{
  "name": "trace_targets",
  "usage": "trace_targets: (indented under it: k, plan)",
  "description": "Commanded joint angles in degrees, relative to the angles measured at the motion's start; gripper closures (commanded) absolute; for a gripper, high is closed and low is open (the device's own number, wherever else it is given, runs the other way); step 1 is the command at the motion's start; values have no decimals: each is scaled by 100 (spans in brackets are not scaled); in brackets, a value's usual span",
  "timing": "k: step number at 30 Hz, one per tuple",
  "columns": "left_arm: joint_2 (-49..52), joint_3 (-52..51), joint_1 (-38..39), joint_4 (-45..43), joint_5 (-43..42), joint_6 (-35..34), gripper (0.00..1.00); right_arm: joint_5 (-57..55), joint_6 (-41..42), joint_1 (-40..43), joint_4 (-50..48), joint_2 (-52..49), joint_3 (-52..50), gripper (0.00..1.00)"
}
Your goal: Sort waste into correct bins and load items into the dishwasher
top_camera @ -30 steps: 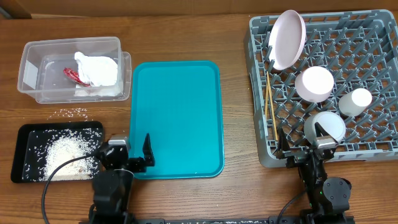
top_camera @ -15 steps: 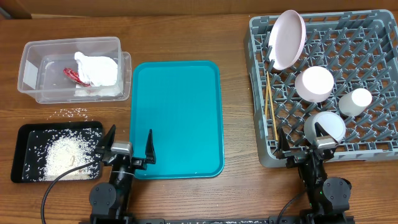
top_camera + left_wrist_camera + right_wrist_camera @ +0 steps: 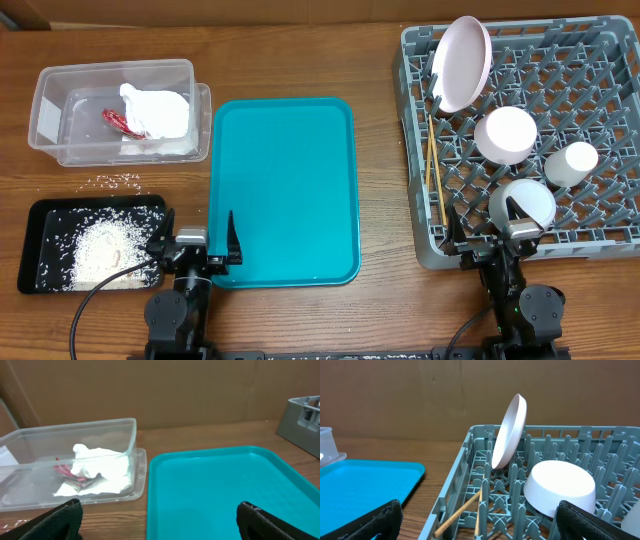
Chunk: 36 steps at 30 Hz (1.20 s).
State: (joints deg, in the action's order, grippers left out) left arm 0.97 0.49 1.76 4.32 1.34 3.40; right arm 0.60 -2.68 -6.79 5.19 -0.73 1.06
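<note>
One each of rack (image 3: 412, 130), plate (image 3: 462, 62), dish (image 3: 505, 135), bowl (image 3: 536, 198), cup (image 3: 572, 164) and tub (image 3: 46, 112); two chopsticks (image 3: 434, 165); one teal tray (image 3: 285, 190), one black tray (image 3: 38, 218)

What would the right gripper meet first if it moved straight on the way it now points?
Probably the dish rack: its pegs and the chopsticks lie just ahead of the right gripper, though depth is unclear.

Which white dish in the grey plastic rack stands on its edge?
The large white round plate in the rack's far left corner stands on its rim; the smaller white dish and white cup sit low.
</note>
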Motion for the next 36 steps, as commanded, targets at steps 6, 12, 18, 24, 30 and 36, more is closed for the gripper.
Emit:
trace_targets:
  k: [6,12,18,24,30,36]
  plan:
    - [-81,-22,-46,-11,160,90,0,-55,-17,17,-37,57,-59,0]
    - [-81,-22,-310,-9,142,87,0,-55,-17,17,-37,57,-59,0]
    - [-81,-22,-313,-2,50,-184,0,-55,-17,17,-37,57,-59,0]
    - [-81,-22,-313,-2,55,-426,0,-55,-17,17,-37,57,-59,0]
    - [-76,-22,-313,-4,55,-426,0,-55,-17,17,-35,57,-59,0]
    - [-76,-22,-313,-4,55,-426,0,-55,-17,17,-35,57,-59,0]
